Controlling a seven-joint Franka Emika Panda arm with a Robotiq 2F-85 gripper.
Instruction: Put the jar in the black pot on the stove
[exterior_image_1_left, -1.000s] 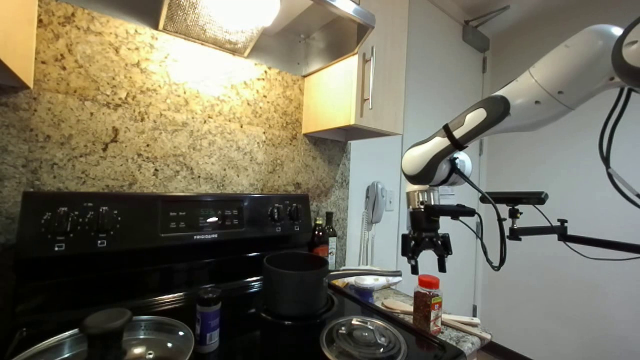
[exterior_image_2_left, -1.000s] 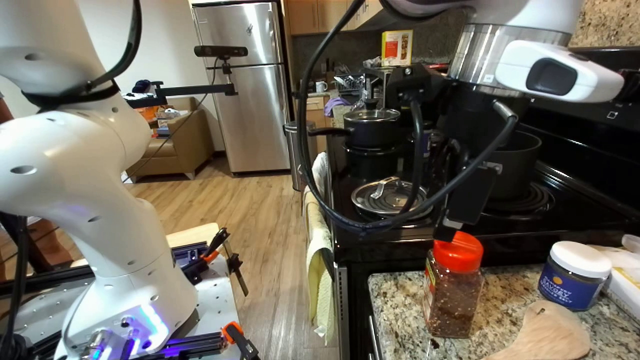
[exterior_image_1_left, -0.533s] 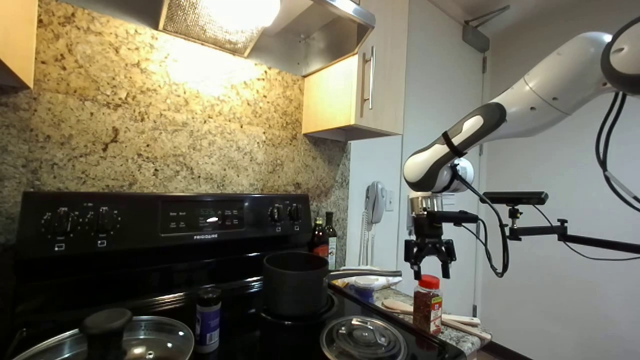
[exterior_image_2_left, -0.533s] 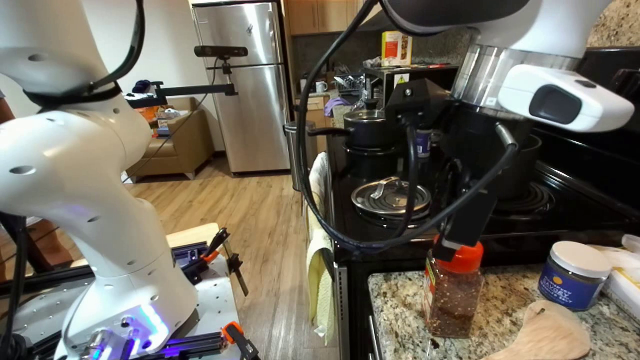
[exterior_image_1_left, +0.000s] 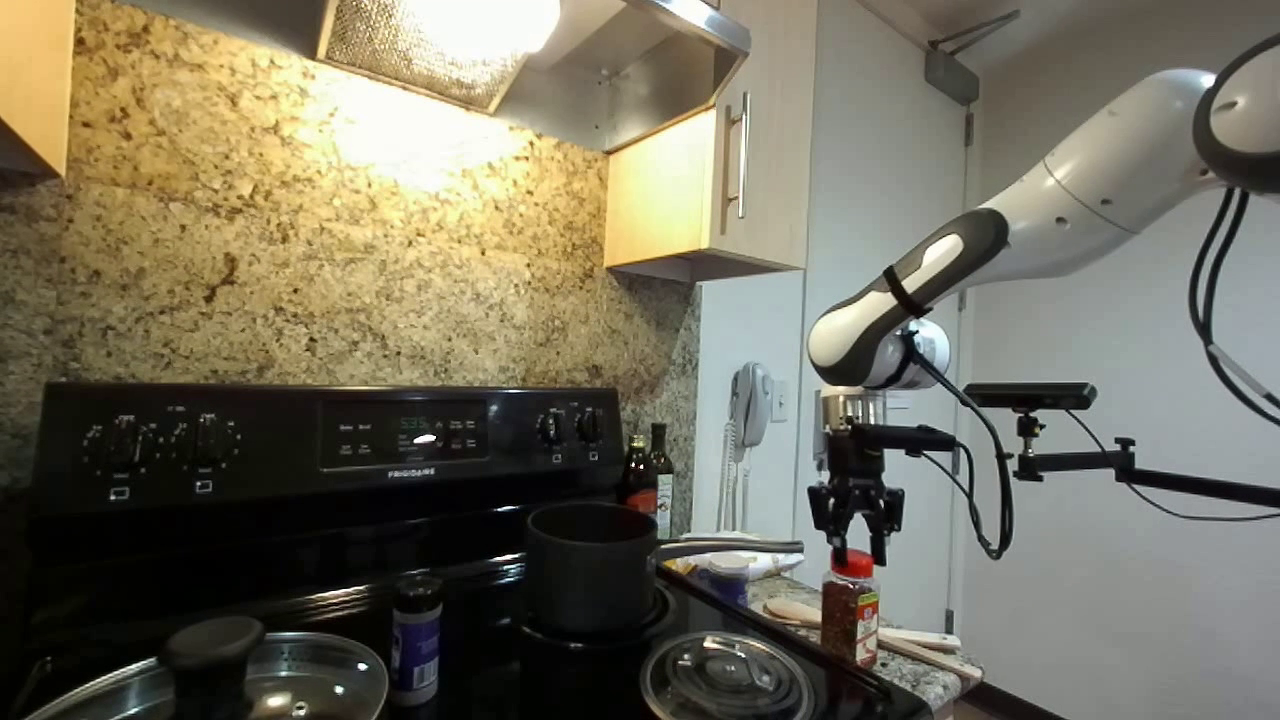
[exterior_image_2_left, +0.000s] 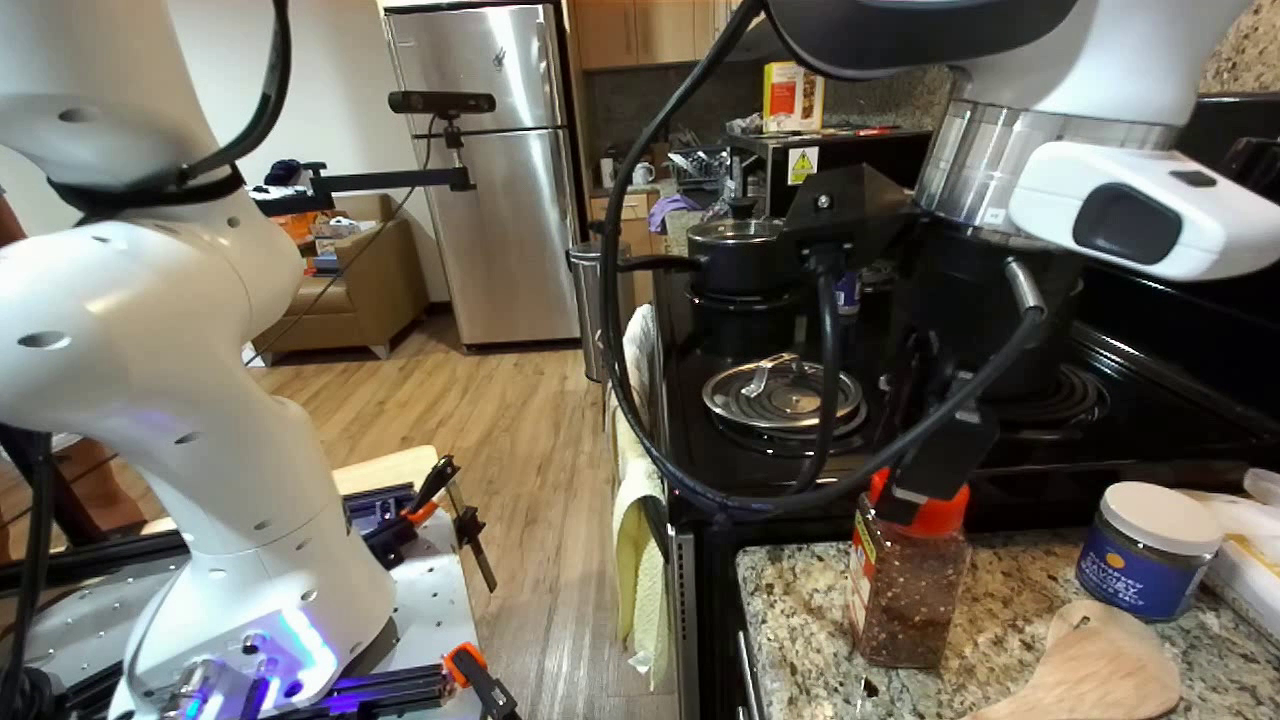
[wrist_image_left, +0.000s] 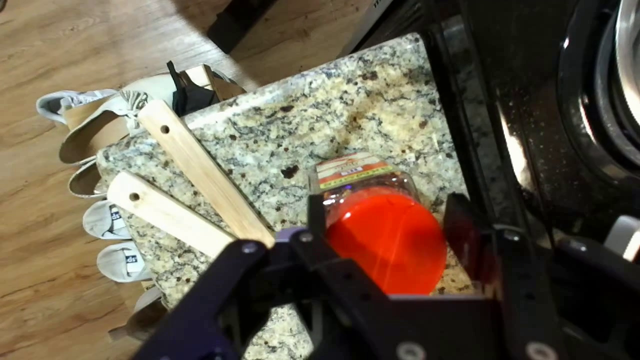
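Note:
The jar, clear with a red cap and reddish flakes inside, stands upright at the granite counter beside the stove. My gripper points straight down over it, jaws narrowed around the red cap. Seen from the wrist, the cap fills the space between the two dark fingers, one on each side. In an exterior view the near finger covers part of the jar's cap; its base is at or very near the counter. The black pot sits on a back burner, and its inside bottom is hidden.
The pot's long handle reaches toward the jar's side. A steel lid covers a front burner. Wooden utensils and a blue salt container share the counter. A dark-capped bottle and a lidded pot stand farther along.
The gripper has come down over the jar, and its jaws have drawn in from wide apart onto the cap. The jar has shifted and turned slightly.

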